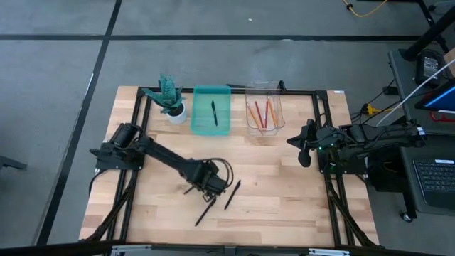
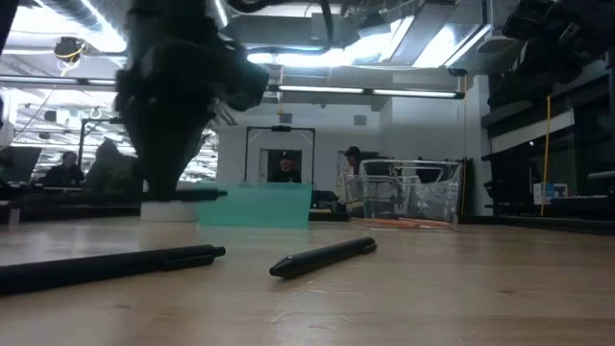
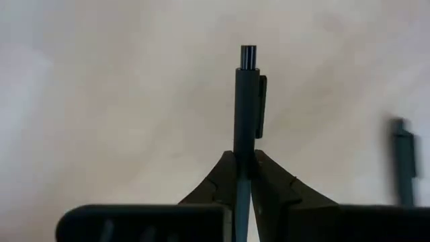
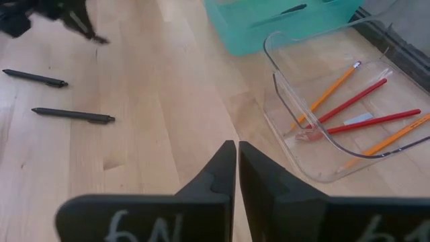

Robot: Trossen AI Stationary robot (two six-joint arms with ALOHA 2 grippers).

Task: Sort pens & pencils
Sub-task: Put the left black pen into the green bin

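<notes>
My left gripper point(image 1: 206, 183) point(image 3: 245, 158) stands over the table's middle, shut on a black pen point(image 3: 246, 101). Two more black pens lie flat on the wood beside it, one point(image 1: 232, 194) point(image 2: 322, 258) to its right and one point(image 1: 205, 212) point(image 2: 106, 264) nearer the near edge. A fourth pen point(image 1: 213, 114) lies in the teal bin point(image 1: 195, 107). The orange and red pencils point(image 1: 261, 114) point(image 4: 349, 101) lie in the clear container point(image 1: 279, 107). My right gripper point(image 1: 303, 146) point(image 4: 236, 144) waits shut and empty at the table's right side. My left gripper pinches the black pen's barrel point(image 3: 245, 144) between its two fingers, a little behind the clip. The fingers point down across the pen, so its clip and button end point(image 3: 248, 57) sticks out to one side. In the low view the pen point(image 2: 197, 194) hangs level, lifted clear of the table.
A small potted plant point(image 1: 170, 99) stands left of the teal bin at the far edge. Bin and clear container sit side by side there. Bare wood lies between the loose pens and the containers. People sit in the room beyond the table.
</notes>
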